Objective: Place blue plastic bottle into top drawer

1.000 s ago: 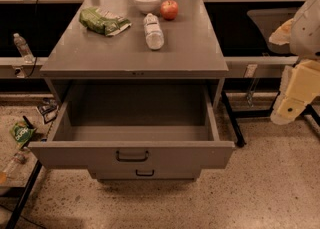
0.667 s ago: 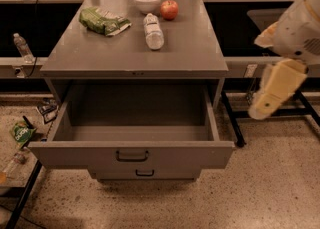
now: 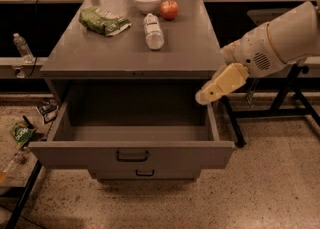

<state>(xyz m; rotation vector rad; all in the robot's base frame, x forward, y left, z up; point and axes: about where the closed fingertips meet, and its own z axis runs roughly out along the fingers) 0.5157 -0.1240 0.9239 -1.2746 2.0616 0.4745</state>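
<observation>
The blue plastic bottle (image 3: 153, 32), clear with a white cap and a pale label, lies on its side on the grey cabinet top (image 3: 190, 53), cap towards the back. The top drawer (image 3: 75, 155) below is pulled fully open, and I see nothing inside it. Its dark pull handle (image 3: 132, 156) faces me. My gripper (image 3: 205, 96), at the end of the white and cream arm (image 3: 280, 43), hangs at the drawer's right rear corner, higher than the cabinet top. It is well to the right of the bottle and a little higher than it, and it holds nothing that I can see.
On the cabinet top are a green snack bag (image 3: 104, 20), a white bowl (image 3: 147, 0) and a red apple (image 3: 169, 9). A narrower drawer front (image 3: 145, 173) sits below. A small bottle (image 3: 21, 45) stands at left. A green packet (image 3: 21, 133) lies on the floor. A black stand (image 3: 295, 98) stands at right.
My arm has swung left and slightly down from the right edge of view towards the cabinet, reaching the open drawer's right side. The bottle and drawer have not moved.
</observation>
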